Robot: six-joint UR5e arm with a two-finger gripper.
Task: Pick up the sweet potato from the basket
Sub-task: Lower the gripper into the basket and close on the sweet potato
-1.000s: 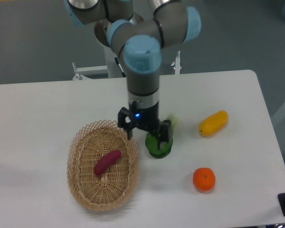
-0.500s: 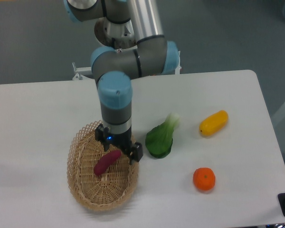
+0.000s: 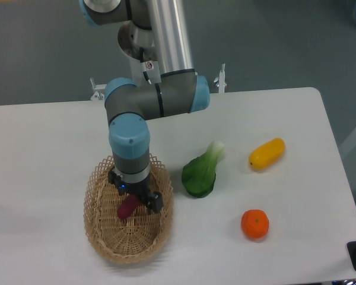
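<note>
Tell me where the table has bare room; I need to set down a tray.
The widest bare patch is the table left of the basket. Another lies behind the bok choy and yellow vegetable. It is crowded between those and the orange.

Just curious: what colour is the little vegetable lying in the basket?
Magenta-purple; the sweet potato shows partly under the gripper in the fixed camera view.

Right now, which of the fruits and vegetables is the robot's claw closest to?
The purple sweet potato, the only one lying in the basket. The gripper is right over it; the others lie on the table to the right.
</note>
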